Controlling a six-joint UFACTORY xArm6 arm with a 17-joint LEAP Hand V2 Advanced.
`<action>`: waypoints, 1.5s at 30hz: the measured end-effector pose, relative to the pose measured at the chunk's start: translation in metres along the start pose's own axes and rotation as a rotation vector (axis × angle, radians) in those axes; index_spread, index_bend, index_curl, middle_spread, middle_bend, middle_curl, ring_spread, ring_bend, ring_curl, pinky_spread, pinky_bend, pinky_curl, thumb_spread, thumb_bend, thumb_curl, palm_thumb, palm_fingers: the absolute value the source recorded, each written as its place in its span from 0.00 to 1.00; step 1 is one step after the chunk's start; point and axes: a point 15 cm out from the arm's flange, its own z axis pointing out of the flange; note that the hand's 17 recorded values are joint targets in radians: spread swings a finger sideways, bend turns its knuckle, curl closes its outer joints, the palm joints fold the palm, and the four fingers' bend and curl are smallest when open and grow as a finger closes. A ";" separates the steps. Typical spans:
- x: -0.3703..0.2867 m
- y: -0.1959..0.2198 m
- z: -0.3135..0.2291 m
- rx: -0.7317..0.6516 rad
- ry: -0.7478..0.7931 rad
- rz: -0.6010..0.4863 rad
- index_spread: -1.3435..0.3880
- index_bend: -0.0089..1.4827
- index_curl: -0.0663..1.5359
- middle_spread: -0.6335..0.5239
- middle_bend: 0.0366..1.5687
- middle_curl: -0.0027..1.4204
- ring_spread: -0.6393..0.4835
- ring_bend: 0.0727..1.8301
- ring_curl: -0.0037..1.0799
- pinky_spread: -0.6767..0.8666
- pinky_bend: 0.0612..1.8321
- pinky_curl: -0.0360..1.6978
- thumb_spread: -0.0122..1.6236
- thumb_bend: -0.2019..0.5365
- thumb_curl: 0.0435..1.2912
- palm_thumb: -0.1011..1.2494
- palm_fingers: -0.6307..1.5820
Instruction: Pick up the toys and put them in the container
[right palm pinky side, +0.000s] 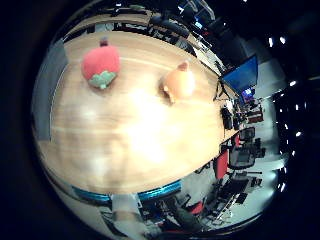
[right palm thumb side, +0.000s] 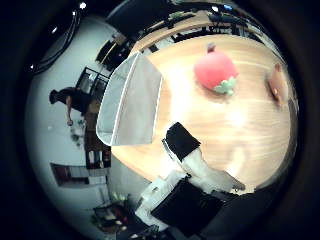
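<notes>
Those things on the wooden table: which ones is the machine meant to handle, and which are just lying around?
Part of the job:
red strawberry toy
orange plush toy
grey container

Just there:
wooden table
blue screen
red chairs

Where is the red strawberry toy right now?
The red strawberry toy lies on the wooden table, between the grey container and the orange plush toy, touching neither.
</notes>
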 end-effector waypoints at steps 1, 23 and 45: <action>0.000 0.000 0.000 0.001 0.001 0.001 0.52 0.12 0.24 0.51 0.11 0.24 0.62 0.11 0.23 0.68 0.07 0.19 0.69 0.24 0.19 0.34 0.42; 0.006 0.002 0.000 -0.007 0.005 0.014 0.52 0.12 0.24 0.51 0.10 0.24 0.62 0.11 0.23 0.68 0.08 0.19 0.69 0.24 0.19 0.34 0.43; 0.080 -0.024 0.020 0.023 0.064 0.178 0.52 0.12 0.23 0.50 0.10 0.24 0.61 0.11 0.23 0.67 0.11 0.19 0.69 0.24 0.19 0.35 0.43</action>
